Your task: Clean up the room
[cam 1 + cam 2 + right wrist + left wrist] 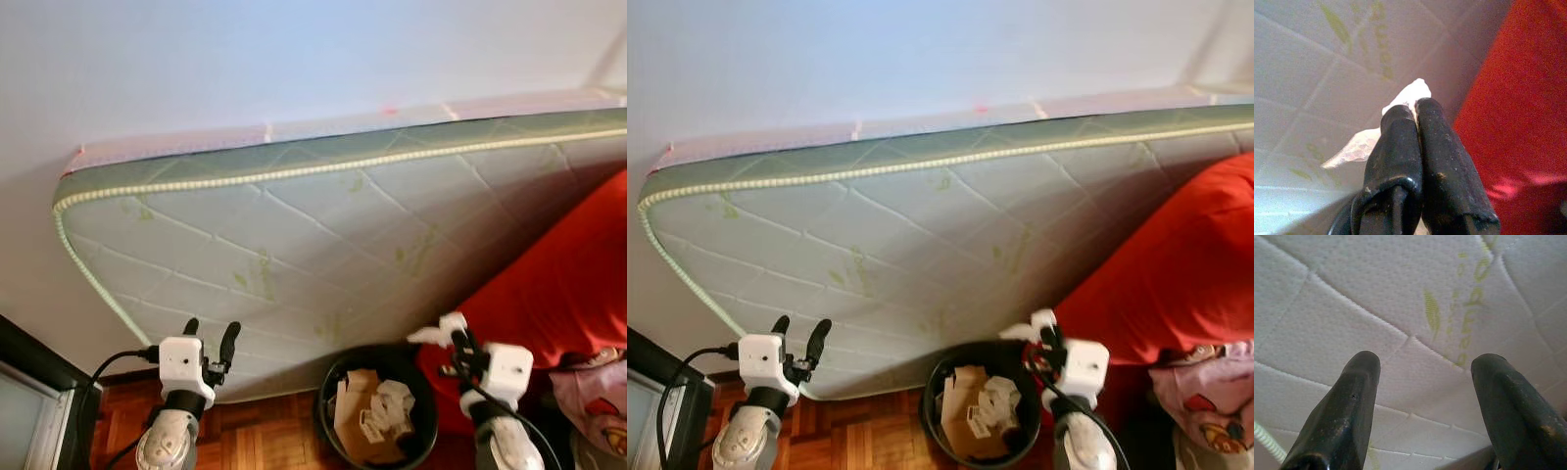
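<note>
Tissue [1405, 100] pinched in right pincer [1415, 105], above bin [333, 377].

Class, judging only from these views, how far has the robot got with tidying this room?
Done: the black bin already holds crumpled paper and cardboard. In hand: the right gripper is shut on a white tissue, beside the bin's rim. Left: dropping it in; the left gripper is open and holds nothing.

Quilted cloth mattress [323, 235] (matt); glossy parquet floor [255, 436].
</note>
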